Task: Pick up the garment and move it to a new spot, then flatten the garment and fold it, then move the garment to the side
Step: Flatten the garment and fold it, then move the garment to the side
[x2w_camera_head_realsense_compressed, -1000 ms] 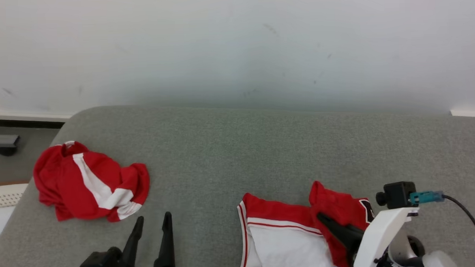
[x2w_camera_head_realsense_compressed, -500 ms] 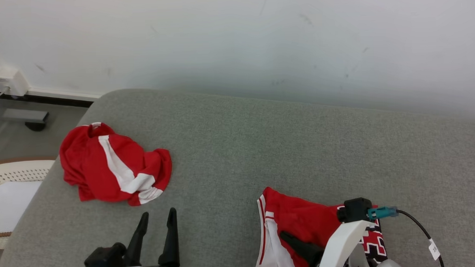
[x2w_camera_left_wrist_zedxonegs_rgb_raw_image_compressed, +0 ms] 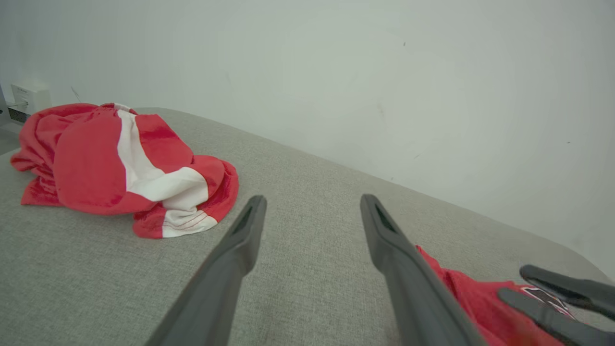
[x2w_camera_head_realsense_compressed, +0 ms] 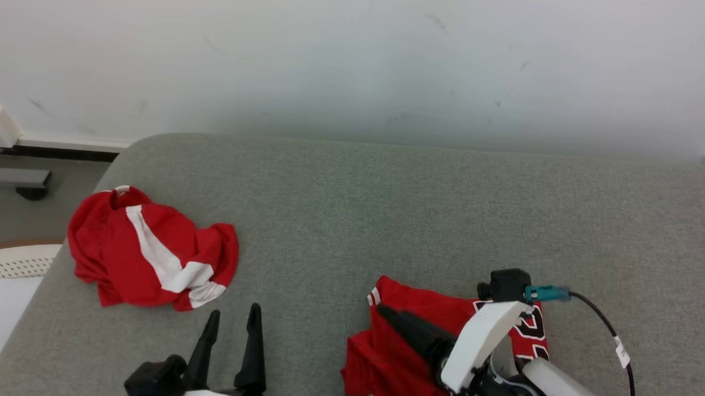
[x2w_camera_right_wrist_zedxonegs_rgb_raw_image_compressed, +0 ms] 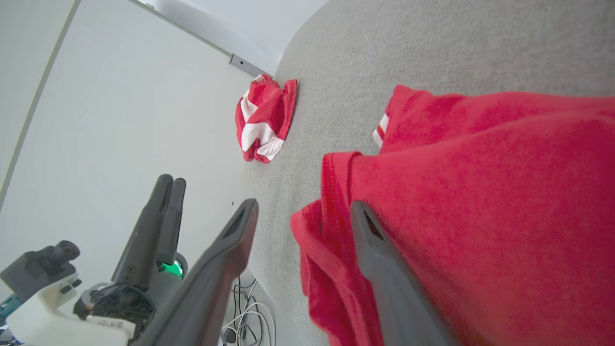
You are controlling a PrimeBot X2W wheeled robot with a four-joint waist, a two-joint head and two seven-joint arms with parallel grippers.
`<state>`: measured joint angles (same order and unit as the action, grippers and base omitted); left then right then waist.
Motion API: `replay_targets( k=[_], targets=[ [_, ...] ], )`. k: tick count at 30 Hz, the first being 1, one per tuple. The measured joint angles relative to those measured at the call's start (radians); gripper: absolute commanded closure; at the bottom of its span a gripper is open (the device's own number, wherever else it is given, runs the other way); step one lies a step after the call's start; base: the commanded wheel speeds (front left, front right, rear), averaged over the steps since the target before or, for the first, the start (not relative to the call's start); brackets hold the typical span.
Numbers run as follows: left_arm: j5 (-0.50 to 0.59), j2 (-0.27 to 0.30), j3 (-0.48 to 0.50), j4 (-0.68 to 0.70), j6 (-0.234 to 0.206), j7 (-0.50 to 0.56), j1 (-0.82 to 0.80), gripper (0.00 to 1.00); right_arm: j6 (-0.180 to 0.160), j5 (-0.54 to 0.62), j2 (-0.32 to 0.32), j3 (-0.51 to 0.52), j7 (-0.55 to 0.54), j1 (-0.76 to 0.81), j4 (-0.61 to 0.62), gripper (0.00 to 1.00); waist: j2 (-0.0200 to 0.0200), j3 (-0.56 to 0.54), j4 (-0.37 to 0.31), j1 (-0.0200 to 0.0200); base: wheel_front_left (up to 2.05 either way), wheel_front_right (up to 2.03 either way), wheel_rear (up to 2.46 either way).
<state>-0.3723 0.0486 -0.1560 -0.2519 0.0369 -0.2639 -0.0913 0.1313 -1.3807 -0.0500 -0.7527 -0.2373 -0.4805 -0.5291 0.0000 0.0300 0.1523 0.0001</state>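
A grey upholstered surface (x2w_camera_head_realsense_compressed: 388, 208) spans the frame. A crumpled red-and-white garment (x2w_camera_head_realsense_compressed: 149, 258) lies centre left. A red jersey (x2w_camera_head_realsense_compressed: 373, 364) lies bottom centre.

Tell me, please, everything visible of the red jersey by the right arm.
The red jersey is knit cloth, folded over on itself at the near edge of the grey fabric surface, with white-striped trim and partly hidden black-and-white lettering. Its hem runs into the gap of the open right tool; contact is unclear.

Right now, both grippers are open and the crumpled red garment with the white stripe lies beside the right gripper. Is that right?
Not quite: the striped garment lies ahead of the left gripper, well apart from the right gripper, which is at the other red garment. The head view shows this. Both grippers are open.
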Motion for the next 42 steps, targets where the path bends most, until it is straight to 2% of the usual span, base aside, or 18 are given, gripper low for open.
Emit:
replay_targets(
  k=[5,9,16,21,25,32,38,42],
  targets=[
    [-0.001,0.000,0.015,0.005,-0.003,0.000,0.010,0.00,0.000,-0.008,-0.024,0.067,0.098,-0.027,0.112,0.00,0.0000,-0.007,-0.025,0.0000,0.00,0.00,0.00],
    [-0.001,-0.001,0.023,0.012,-0.004,0.000,0.016,0.00,0.000,0.042,-0.130,0.127,0.177,-0.030,0.217,0.00,0.0000,-0.015,-0.049,0.0000,0.00,0.00,0.00],
    [-0.001,-0.001,0.044,0.045,-0.009,0.000,0.031,0.00,0.000,0.314,-0.332,0.207,0.343,0.014,0.312,0.00,0.0000,-0.026,-0.094,-0.0001,0.00,0.00,0.00],
    [0.038,0.000,0.071,0.064,-0.020,0.000,0.031,0.00,0.000,0.529,-0.387,0.278,0.448,0.101,0.331,0.00,0.0000,-0.028,-0.126,-0.0001,0.00,0.00,0.00],
    [0.065,0.000,0.100,0.075,-0.017,0.000,0.030,0.00,0.000,0.693,-0.372,0.362,0.487,0.179,0.331,0.00,0.0000,-0.028,-0.153,-0.0001,0.00,0.00,0.00],
    [0.132,0.000,0.149,0.074,-0.002,0.000,0.036,0.00,0.000,0.899,-0.242,0.502,0.500,0.315,0.308,0.00,0.0000,-0.036,-0.192,-0.0001,0.00,0.00,0.00],
    [0.159,0.000,0.161,0.063,0.005,0.000,0.050,0.00,0.000,0.960,-0.153,0.555,0.500,0.392,0.307,0.00,0.0000,-0.041,-0.202,-0.0001,0.00,0.00,0.00],
    [0.161,0.000,0.159,0.059,0.007,0.000,0.049,0.00,0.000,0.967,-0.135,0.560,0.500,0.400,0.305,0.00,0.0000,-0.041,-0.198,-0.0001,0.00,0.00,0.00]
  ],
)
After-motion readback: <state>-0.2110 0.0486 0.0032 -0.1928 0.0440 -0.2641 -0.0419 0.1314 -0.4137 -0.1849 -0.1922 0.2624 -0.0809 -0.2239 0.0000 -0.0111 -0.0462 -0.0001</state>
